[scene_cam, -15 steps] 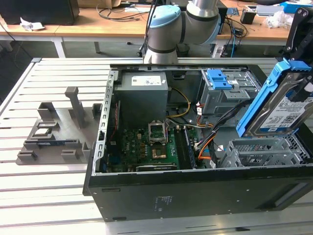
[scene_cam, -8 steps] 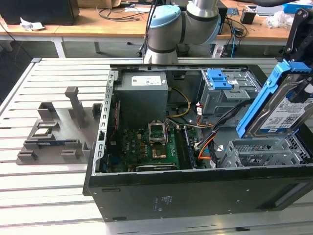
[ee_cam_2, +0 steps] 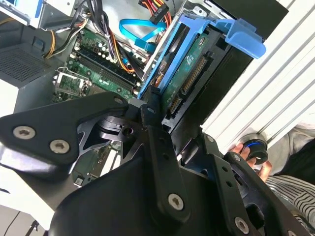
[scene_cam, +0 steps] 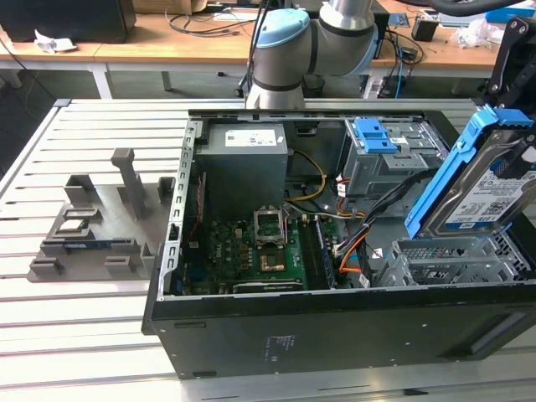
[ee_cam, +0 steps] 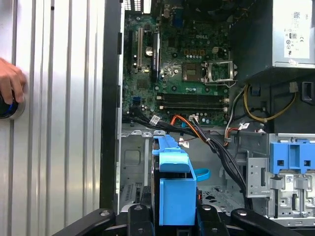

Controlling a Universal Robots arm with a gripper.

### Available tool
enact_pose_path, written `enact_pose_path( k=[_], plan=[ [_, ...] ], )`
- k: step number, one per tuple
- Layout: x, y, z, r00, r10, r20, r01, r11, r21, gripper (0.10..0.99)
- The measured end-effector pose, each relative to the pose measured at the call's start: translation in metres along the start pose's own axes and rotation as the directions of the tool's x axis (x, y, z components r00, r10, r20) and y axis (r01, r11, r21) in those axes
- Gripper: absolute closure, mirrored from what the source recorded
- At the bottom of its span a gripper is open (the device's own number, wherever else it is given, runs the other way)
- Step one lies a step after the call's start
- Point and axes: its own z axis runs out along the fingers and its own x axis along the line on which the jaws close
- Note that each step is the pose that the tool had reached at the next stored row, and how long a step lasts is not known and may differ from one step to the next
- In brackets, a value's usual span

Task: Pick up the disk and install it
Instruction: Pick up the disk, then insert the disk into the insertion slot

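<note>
The disk (scene_cam: 486, 191) is a silver hard drive with a white-and-blue label, framed by blue plastic rails. It hangs tilted, one end up, over the grey metal drive cage (scene_cam: 452, 255) at the exterior view's right end of the open computer case (scene_cam: 335, 335). My gripper (scene_cam: 509, 117) is shut on the disk from above. The second wrist view shows the disk (ee_cam_2: 189, 73) edge-on with its connector, held between the black fingers (ee_cam_2: 153, 129) of the gripper (ee_cam_2: 174, 125). The first wrist view looks down on the blue rail of the disk (ee_cam: 174, 187) in the gripper (ee_cam: 174, 219).
Inside the case lie a green motherboard (scene_cam: 251, 251), a grey power supply box (scene_cam: 247, 159), loose cables (scene_cam: 360, 222) and a second bay with a blue bracket (scene_cam: 374, 134). A grey fixture (scene_cam: 92, 226) stands on the slatted table. A person's hand (ee_cam: 11, 83) rests on a knob beside the case.
</note>
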Motion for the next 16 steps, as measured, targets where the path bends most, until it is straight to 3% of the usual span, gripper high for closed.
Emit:
enact_pose_path(
  k=[16],
  plan=[
    [0.0054,-0.0002,0.0047,1.0,0.0,-0.0001,0.0,1.0,0.0,0.722]
  ],
)
